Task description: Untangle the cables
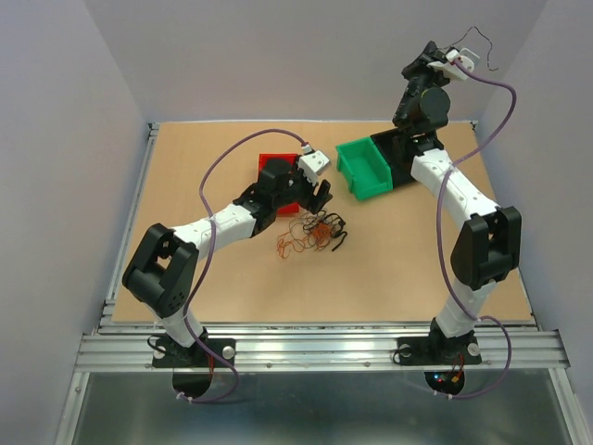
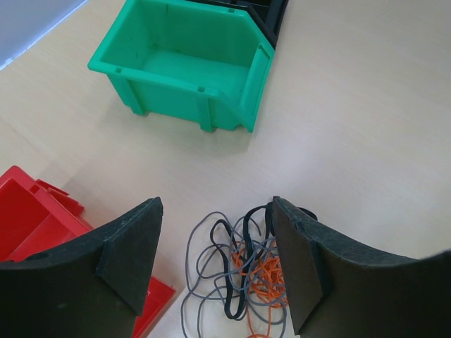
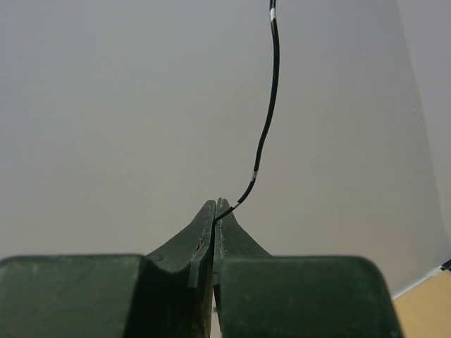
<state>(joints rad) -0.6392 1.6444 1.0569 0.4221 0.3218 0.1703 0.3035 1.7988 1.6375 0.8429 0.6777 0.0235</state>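
Observation:
The cables (image 1: pixel 310 234) lie as a small tangle of grey, black and orange wires on the table, just right of the red bin. In the left wrist view the cables (image 2: pixel 243 271) lie between and below my fingers. My left gripper (image 1: pixel 321 200) (image 2: pixel 215 260) is open and hovers well above the table, holding nothing. My right gripper (image 1: pixel 443 53) (image 3: pixel 217 205) is raised high at the back right, shut on one thin black wire (image 3: pixel 264 134) with white bands. That black wire (image 1: pixel 482 42) arcs free in the air, apart from the bunch.
A green bin (image 1: pixel 363 167) (image 2: pixel 187 67) stands open beyond the cables, with a black bin (image 1: pixel 400 159) (image 2: pixel 271 14) to the right of it. A red bin (image 1: pixel 273 167) (image 2: pixel 28 218) sits under my left arm's wrist. Grey walls enclose the table.

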